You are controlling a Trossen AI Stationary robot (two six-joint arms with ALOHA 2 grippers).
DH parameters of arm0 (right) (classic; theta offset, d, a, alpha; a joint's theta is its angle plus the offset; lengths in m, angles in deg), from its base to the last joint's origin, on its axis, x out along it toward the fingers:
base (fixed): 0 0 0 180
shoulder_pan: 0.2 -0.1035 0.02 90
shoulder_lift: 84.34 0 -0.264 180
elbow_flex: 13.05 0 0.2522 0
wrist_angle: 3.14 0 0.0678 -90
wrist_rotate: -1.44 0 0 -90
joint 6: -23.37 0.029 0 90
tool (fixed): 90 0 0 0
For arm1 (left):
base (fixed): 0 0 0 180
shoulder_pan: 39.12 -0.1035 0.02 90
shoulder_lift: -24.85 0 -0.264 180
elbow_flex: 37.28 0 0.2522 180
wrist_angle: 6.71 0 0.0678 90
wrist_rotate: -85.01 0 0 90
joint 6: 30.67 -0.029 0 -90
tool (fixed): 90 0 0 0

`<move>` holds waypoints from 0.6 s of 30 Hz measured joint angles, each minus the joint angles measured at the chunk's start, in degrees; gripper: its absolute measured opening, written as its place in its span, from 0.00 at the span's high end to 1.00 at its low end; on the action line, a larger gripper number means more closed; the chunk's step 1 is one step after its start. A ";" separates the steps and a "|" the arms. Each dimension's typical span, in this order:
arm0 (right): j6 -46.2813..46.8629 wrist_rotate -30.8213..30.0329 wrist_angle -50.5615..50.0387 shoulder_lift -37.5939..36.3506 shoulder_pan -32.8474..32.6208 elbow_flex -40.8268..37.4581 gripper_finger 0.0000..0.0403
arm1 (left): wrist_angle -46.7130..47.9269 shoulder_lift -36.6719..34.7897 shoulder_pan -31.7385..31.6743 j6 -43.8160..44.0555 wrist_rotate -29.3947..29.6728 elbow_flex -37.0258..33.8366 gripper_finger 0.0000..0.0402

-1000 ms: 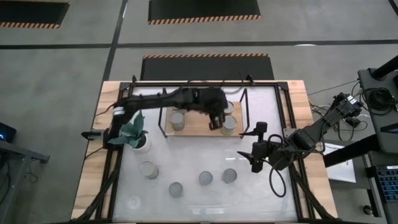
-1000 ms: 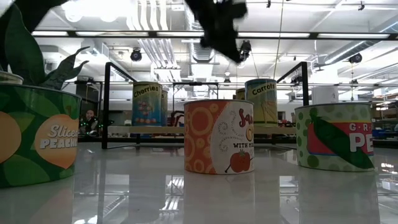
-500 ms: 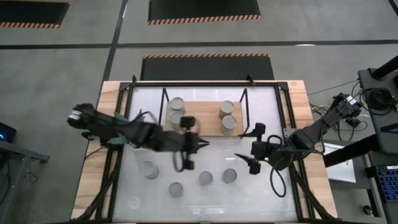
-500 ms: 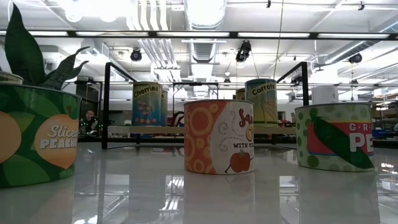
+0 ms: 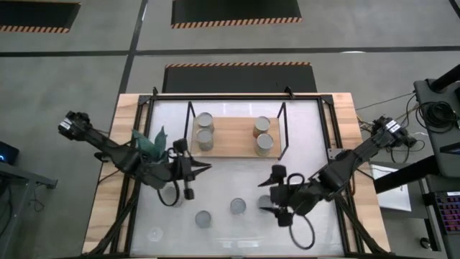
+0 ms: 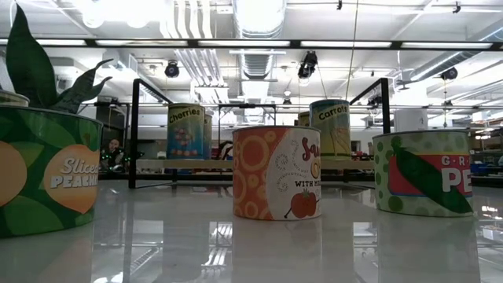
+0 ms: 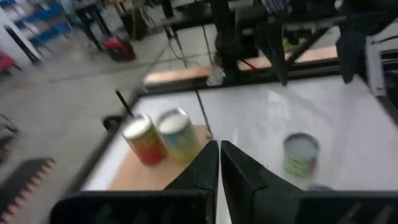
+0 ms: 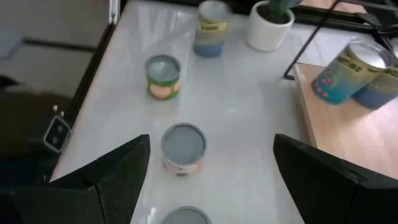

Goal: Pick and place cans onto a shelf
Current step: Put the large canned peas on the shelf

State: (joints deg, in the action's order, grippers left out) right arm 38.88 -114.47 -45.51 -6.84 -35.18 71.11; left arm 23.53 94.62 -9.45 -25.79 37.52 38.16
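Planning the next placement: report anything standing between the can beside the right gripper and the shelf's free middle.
Nothing visible does. Only bare table lies between the can and the shelf, whose middle is free. The right gripper is open beside the can; the left gripper is moving back toward the plant.

Both arms are matt black, jointed link assemblies with black cables looped beside the wrists; the left gripper (image 5: pixel 188 175) and right gripper (image 5: pixel 274 194) each carry two dark, flat-faced wedge fingers (image 8: pixel 112 171), and white-banded collars mark the far joints
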 joint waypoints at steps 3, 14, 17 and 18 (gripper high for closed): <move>-2.14 0.44 -4.23 3.40 0.00 4.43 0.19 | 7.25 -1.91 0.78 9.67 -4.61 -0.42 1.00; -12.11 -3.58 -7.11 5.45 0.00 7.18 0.19 | 56.34 4.62 -0.37 50.91 -33.76 8.21 1.00; -13.68 -5.73 -6.95 3.69 0.00 6.30 0.19 | 56.60 7.33 -0.09 50.65 -42.14 8.01 1.00; -14.35 -6.06 -6.75 3.10 0.01 5.92 0.19 | 56.61 8.22 -0.09 50.13 -42.74 7.97 1.00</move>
State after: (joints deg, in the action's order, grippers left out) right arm 24.53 -120.53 -52.26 -3.74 -35.17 77.04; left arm 80.14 102.84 -9.54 24.34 -5.22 46.13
